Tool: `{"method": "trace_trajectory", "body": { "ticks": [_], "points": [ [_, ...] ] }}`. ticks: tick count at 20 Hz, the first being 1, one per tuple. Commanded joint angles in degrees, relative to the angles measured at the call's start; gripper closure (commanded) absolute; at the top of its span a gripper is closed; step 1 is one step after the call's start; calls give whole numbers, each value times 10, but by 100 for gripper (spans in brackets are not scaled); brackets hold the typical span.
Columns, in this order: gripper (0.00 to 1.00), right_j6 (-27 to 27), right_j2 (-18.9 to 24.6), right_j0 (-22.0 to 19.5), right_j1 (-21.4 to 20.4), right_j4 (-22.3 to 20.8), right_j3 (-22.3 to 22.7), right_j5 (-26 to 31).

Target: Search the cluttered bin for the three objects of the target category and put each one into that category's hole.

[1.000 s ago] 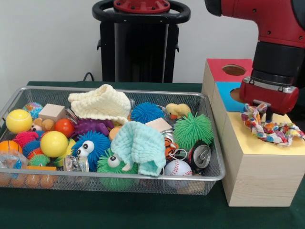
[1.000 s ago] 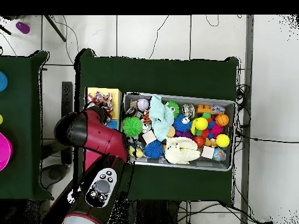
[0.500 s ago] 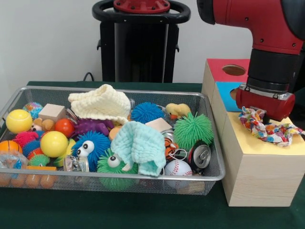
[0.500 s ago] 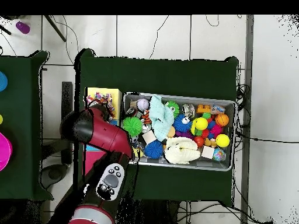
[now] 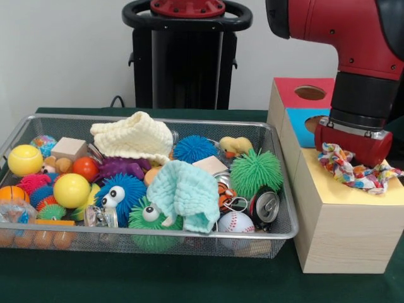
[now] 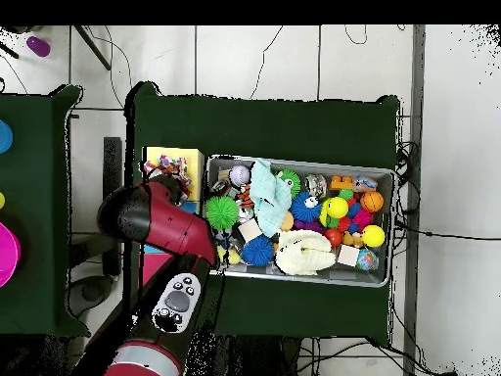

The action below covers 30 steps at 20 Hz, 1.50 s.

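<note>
Shifted slightly sideways since the earlier frame, with the red arm (image 5: 353, 38) now standing a touch nearer the yellow end of the wooden sorting box (image 5: 344, 214); multicoloured cloth (image 5: 356, 170) bunched a little tighter under it than before. Largest first: mesh bin (image 5: 145, 235) on the green table, crammed and apparently undisturbed. Noted inside: cream knitted cloth (image 5: 134, 136) at the far side, mint cloth (image 5: 184, 192) toward the near rim, green spiky ball (image 5: 255, 170), yellow duck (image 5: 71, 189), baseball (image 5: 235, 222) and crushed can (image 5: 265, 205) at the box end. Sorting box beside the bin, three coloured panels in a row, red and blue each with a visible hole; yellow panel's hole not visible (likely covered by the cloth). Gripper (image 5: 352, 146) pressed low onto the yellow panel, fingers hidden behind the red collar, so open or closed cannot be told. Multicoloured cloth lying on the yellow panel directly beneath and just outboard of the gripper, long axis running across the panel away from the bin. Judged mid-deposit: cloth on top of the box, not yet through. Two further cloths remaining in the bin, well apart from the gripper.
</note>
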Motion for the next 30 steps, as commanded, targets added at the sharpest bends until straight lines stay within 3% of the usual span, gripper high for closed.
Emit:
{"method": "trace_trajectory", "body": {
  "ticks": [1, 9, 10, 30],
  "points": [
    [100, 86, 29, -9, 87, -23, 4, -20],
    [100, 86, 11, 1, 98, -19, -8, 7],
    [0, 88, 10, 2, 99, -17, -9, 14],
    [0, 87, 4, -3, 61, -21, 4, 85]
  ]
}}
